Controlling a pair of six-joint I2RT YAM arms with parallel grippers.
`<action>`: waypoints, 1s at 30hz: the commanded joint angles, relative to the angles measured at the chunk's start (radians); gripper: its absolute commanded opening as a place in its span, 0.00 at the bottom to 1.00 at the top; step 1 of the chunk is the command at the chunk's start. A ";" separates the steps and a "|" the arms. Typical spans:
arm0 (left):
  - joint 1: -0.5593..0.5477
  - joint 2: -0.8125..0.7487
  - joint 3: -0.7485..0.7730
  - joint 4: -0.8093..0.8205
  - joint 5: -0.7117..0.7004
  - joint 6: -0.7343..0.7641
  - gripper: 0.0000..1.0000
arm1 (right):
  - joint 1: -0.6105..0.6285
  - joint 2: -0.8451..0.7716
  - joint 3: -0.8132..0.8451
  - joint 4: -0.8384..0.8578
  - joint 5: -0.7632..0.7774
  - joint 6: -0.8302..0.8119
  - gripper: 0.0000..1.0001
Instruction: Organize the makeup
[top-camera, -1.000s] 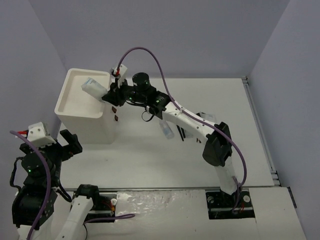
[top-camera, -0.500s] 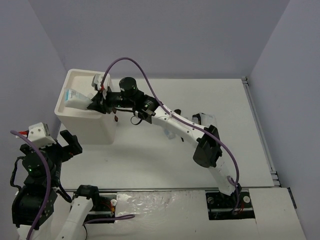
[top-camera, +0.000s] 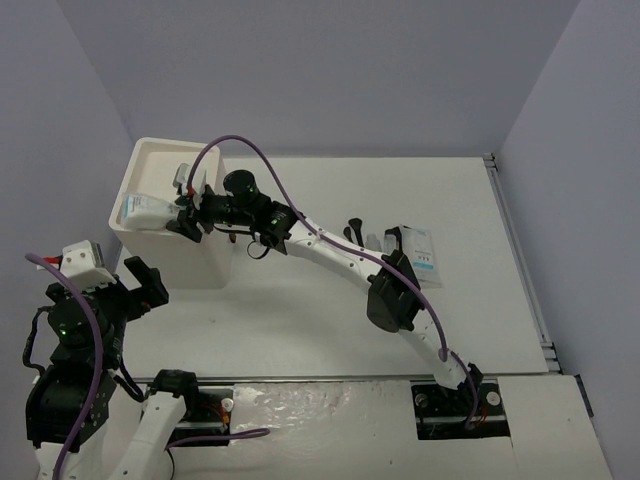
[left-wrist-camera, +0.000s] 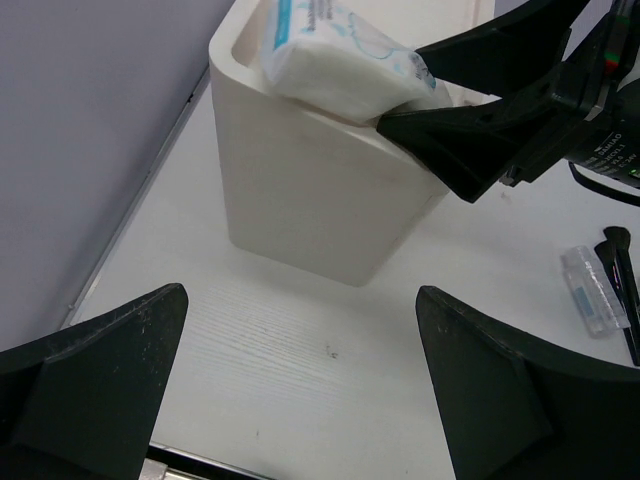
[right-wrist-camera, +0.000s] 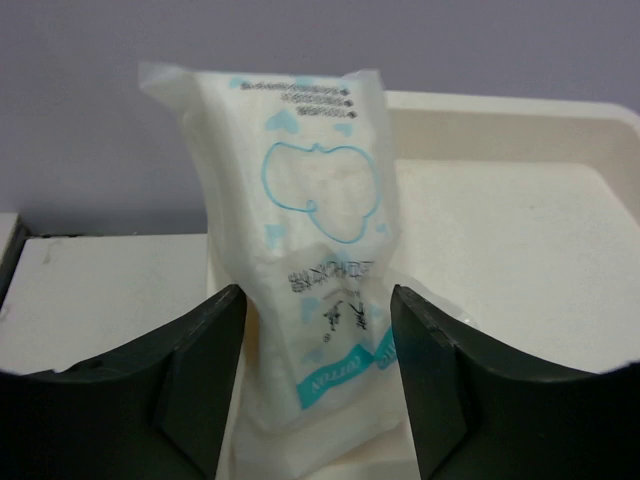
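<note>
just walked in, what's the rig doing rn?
The right end effector is stretched across to the white box, jaws either side of a white packet with teal print that rests at the rim of the box's top tray; whether the grip is tight is unclear. The left end effector hangs open nearby, holding nothing. Another packet, a clear tube and brushes lie on the table.

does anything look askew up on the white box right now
The white packet lies tilted on the rim of the white box, one end over the tray instead of flat in it. The right gripper flanks its other end; whether it grips is unclear.
</note>
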 joint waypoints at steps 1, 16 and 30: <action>-0.003 0.031 0.016 0.051 0.009 -0.019 0.97 | -0.002 -0.045 0.044 0.109 0.031 -0.016 0.75; -0.003 0.167 0.094 0.091 0.115 0.024 0.97 | -0.047 -0.508 -0.427 0.136 0.305 -0.032 1.00; 0.001 0.568 0.248 0.236 0.136 0.033 0.97 | -0.351 -1.217 -1.210 -0.016 0.742 0.249 1.00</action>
